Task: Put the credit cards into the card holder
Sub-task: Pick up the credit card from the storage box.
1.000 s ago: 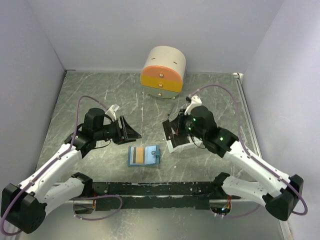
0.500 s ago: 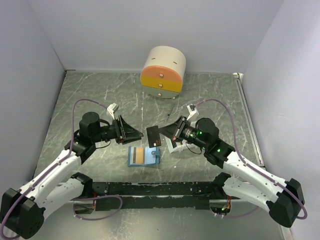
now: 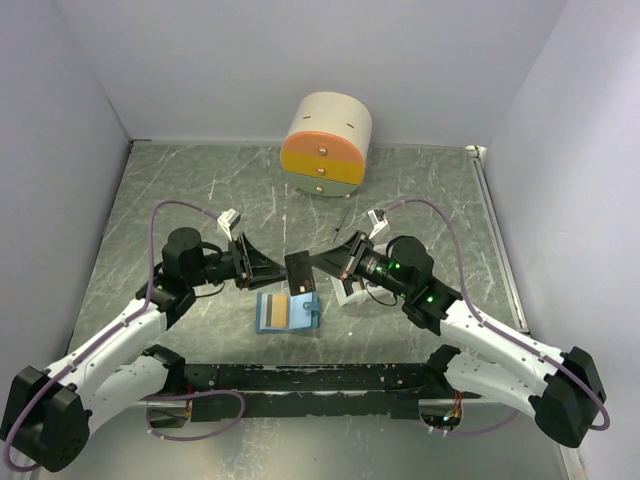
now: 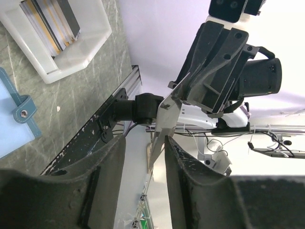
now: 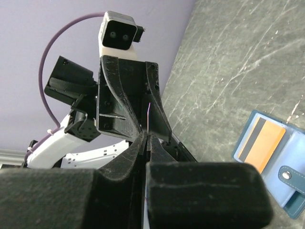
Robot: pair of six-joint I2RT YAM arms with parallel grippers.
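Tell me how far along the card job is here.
Done: one orange card sits in a slot of the open card holder. In hand: the right jaws pinch a dark card in the air, with the left jaws open around its other end. Remaining: that card, plus more cards in the white tray.

On your grey-green marbled table, a round cream box stands at the back, its orange, yellow and pale green drawer fronts facing you. Nearer, right of centre, lies a shallow white tray. A black rail runs along the near edge.
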